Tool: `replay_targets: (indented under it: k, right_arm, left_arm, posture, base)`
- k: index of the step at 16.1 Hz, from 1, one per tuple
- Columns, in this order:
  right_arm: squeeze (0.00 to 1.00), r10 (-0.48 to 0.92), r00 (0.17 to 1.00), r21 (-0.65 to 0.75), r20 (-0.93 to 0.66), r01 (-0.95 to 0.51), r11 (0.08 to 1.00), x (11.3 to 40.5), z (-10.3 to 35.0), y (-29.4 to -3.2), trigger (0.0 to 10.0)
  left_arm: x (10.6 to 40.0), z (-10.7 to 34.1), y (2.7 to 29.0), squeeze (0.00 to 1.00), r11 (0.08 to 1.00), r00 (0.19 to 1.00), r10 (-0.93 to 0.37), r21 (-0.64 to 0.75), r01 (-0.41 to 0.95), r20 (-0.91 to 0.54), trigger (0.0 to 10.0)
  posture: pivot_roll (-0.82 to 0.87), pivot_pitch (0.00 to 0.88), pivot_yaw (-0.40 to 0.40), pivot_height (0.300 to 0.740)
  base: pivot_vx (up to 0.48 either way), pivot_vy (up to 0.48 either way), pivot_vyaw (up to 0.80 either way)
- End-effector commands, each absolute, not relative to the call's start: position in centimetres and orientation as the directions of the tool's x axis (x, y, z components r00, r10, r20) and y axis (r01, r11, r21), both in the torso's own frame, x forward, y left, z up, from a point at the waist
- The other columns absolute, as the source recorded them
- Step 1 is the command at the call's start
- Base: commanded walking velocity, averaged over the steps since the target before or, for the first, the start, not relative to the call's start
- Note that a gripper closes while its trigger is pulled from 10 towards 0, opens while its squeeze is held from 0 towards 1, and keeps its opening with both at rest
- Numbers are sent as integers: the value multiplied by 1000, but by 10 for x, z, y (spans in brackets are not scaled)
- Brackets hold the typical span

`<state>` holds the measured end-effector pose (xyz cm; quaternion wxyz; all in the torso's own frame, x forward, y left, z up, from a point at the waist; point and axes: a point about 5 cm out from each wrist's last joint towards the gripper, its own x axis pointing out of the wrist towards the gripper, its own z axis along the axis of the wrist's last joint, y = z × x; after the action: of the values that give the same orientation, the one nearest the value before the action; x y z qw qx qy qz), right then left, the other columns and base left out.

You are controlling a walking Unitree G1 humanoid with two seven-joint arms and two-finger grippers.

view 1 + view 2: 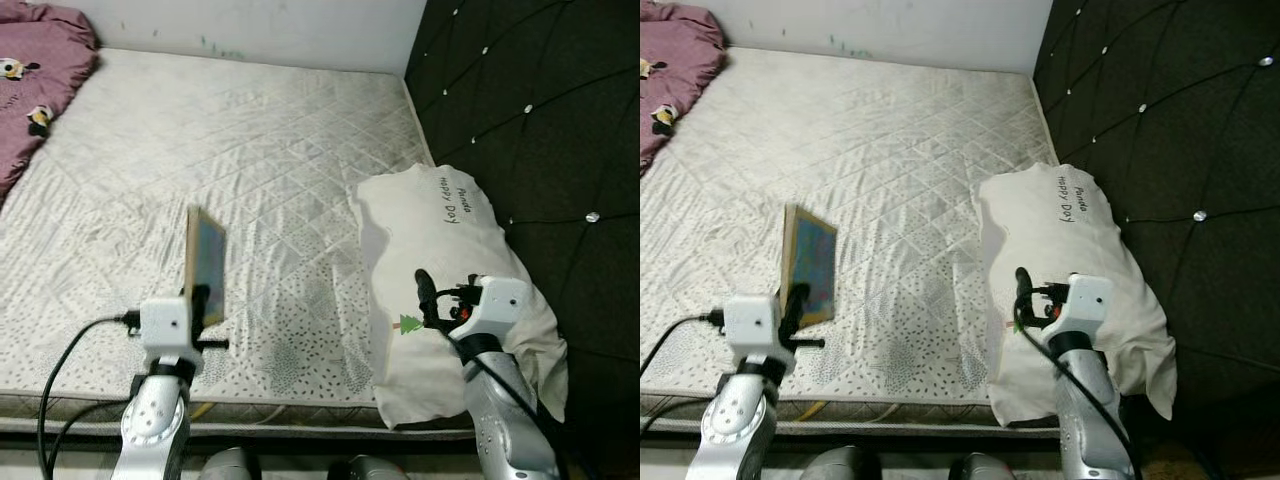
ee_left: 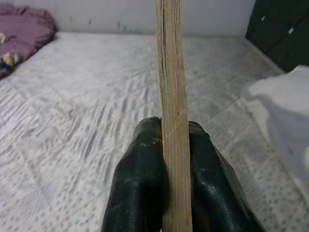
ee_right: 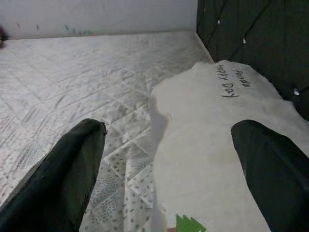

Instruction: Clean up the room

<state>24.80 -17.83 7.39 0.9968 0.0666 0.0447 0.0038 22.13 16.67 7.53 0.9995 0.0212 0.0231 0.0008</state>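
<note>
I am gripping the thin board upright in my left claw above the mattress; my right claw is hovering, fingers apart, over the pillow, so I am keeping the board vertical.

Thin wooden board, colourful picture on one face, plain pale wood edge. Held upright, on edge, above the near part of the mattress, clamped between the left gripper fingers.

White pillow, printed "Panda Happy Day", small green tree mark near its front. Lies rumpled along the mattress's right edge.
</note>
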Motion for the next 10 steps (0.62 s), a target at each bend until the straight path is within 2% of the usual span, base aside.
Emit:
replay_targets:
  k: [1, 6, 10]
  right_arm:
    - [0, 7, 996, 117, -86, 3, 993, 248, 72, -178, 10000]
    - [0, 1, 998, 90, -70, 6, 996, 246, 65, -175, 10000]
    - [0, -8, 999, 59, -41, 10, 998, 245, 66, -176, 10000]
  left_arm:
    - [225, 83, 164, 0, 999, 1000, -9, 39, 9, -8, 10000]
    - [235, 79, 164, 0, 999, 1000, -11, 31, 12, -16, 10000]
    - [237, 80, 166, 0, 1000, 1000, -12, 21, 12, -7, 10000]
  posture:
    - [21, 71, -57, 740]
    - [26, 13, -46, 740]
    - [32, 6, -46, 740]
  base:
    - [0, 0, 0]
    - [0, 0, 0]
    - [0, 0, 0]
